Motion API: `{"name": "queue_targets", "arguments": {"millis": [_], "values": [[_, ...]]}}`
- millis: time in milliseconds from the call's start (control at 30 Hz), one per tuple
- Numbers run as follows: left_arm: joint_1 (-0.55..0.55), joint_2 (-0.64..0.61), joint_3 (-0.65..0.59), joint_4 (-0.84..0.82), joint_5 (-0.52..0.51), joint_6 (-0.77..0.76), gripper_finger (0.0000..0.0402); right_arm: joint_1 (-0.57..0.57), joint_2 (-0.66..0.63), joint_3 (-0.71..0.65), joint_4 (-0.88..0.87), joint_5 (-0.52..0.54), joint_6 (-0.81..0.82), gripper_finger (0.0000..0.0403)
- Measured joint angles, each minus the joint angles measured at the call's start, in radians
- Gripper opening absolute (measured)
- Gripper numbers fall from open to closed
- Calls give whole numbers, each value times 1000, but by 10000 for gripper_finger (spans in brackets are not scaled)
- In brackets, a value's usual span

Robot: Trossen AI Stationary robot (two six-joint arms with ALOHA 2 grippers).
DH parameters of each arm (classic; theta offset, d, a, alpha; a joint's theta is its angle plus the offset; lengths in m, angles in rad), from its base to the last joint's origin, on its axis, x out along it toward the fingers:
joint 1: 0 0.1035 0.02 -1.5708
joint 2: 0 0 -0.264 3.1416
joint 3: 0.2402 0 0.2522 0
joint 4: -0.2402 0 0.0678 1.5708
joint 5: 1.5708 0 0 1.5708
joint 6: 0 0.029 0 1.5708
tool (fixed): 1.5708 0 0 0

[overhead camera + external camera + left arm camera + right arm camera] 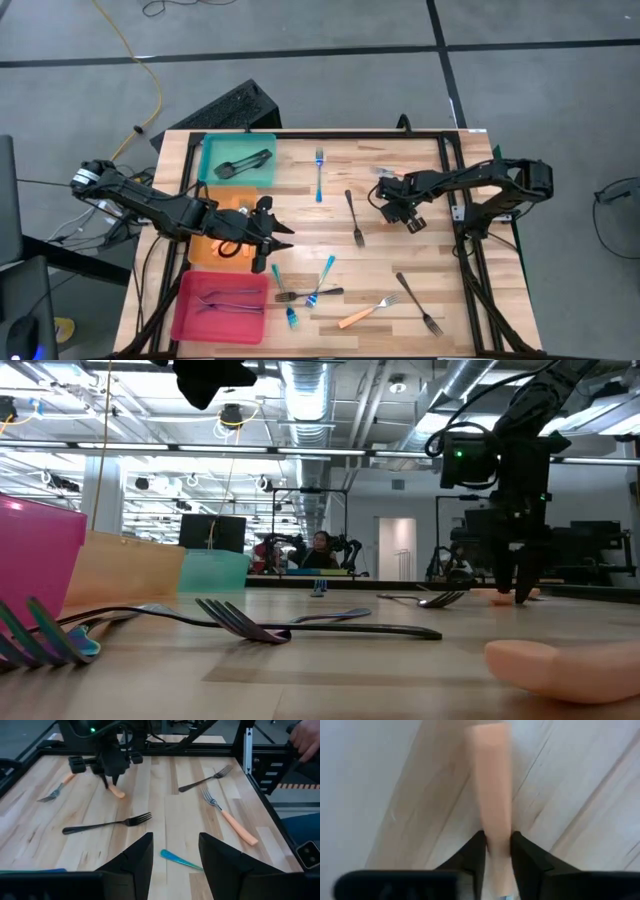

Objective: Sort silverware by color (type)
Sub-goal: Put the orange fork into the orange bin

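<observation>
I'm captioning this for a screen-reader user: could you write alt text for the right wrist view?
The right pincer has its two dark fingers closed around an orange fork handle lying on the pale wooden table, seen close up from above. Nothing else is in view.

Floor (330, 25): grey concrete, crossed by dark seam lines, seen from above all around the tabletop.
Cable (135, 50): a yellow cord runs across the floor toward the tabletop's far left corner.
Box-like equipment: black, standing on the floor just behind the tabletop.
Tabletop (400, 270): pale wooden planks with a black metal frame along the edges.
Ceiling (330, 400): open, with silver ducts, pipes and long strip lights.
Back wall (400, 535): pale, with a light doorway.
Monitor (212, 532): dark screen standing in the room behind.
Person (322, 550): seated far back, among other dark equipment.
</observation>
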Motion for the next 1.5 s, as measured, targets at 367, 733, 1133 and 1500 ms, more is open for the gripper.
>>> {"name": "queue_targets", "arguments": {"millis": [367,733,1133,1500], "values": [[0,0,0,3,-16,2,142,11,-10,20,59,-12,220,73],[36,10,-27,223,-61,127,142,32,-263,95,621,-169,519,73],[182,64,-178,721,49,187,142,187,-227,95,1192,-210,652,73],[191,184,-175,876,79,187,142,245,-46,95,1497,-209,696,73]]}}
